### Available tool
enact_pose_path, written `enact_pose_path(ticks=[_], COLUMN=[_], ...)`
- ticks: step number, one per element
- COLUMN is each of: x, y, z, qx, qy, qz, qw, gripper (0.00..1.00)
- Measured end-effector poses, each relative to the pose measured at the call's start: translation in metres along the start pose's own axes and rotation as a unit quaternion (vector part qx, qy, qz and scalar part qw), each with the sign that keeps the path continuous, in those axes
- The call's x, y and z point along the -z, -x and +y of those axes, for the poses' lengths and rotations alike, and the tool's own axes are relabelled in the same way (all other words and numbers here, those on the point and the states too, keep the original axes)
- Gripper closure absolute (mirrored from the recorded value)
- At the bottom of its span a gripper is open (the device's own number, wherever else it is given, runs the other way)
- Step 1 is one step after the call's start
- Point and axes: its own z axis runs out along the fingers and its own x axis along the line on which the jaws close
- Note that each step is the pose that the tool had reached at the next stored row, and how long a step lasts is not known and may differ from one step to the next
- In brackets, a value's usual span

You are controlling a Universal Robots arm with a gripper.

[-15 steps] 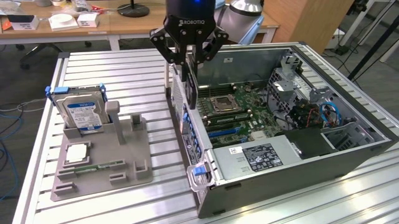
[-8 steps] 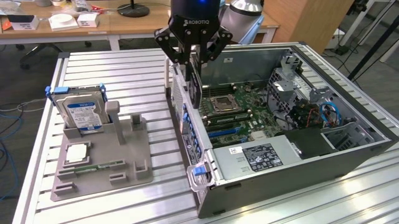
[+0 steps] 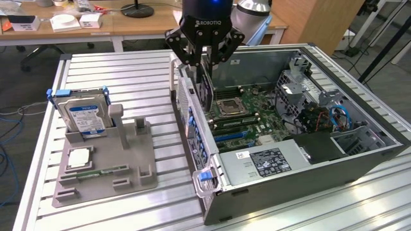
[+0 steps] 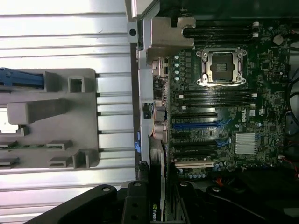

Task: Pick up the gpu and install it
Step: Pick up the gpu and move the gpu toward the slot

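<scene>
The gpu (image 3: 206,91) is a thin dark card with a silvery end bracket. It hangs upright from my gripper (image 3: 205,65), which is shut on its top edge. The card is above the rear wall of the open computer case (image 3: 359,159), over the motherboard (image 3: 257,110) near the CPU socket (image 3: 229,107). In the wrist view the gpu (image 4: 157,179) shows edge-on below my gripper (image 4: 159,203), beside the case's rear wall and crosswise to the blue expansion slots (image 4: 196,125). The card's lower edge is apart from the slots.
A grey fixture tray (image 3: 138,175) stands at the exterior view's left on the slatted table. It holds a hard drive with a blue-white label (image 3: 83,113), a CPU chip (image 3: 78,158) and a green memory stick (image 3: 103,171). Drive cages and cables (image 3: 321,118) fill the case's far side.
</scene>
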Motion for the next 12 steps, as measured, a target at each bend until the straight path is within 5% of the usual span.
enact_pose_path(ticks=[12], x=[-0.0005], y=[0.015], z=[0.0010], qx=[0.000], qy=[0.0000], qz=[0.0000], qw=[1.0000], gripper=[0.74])
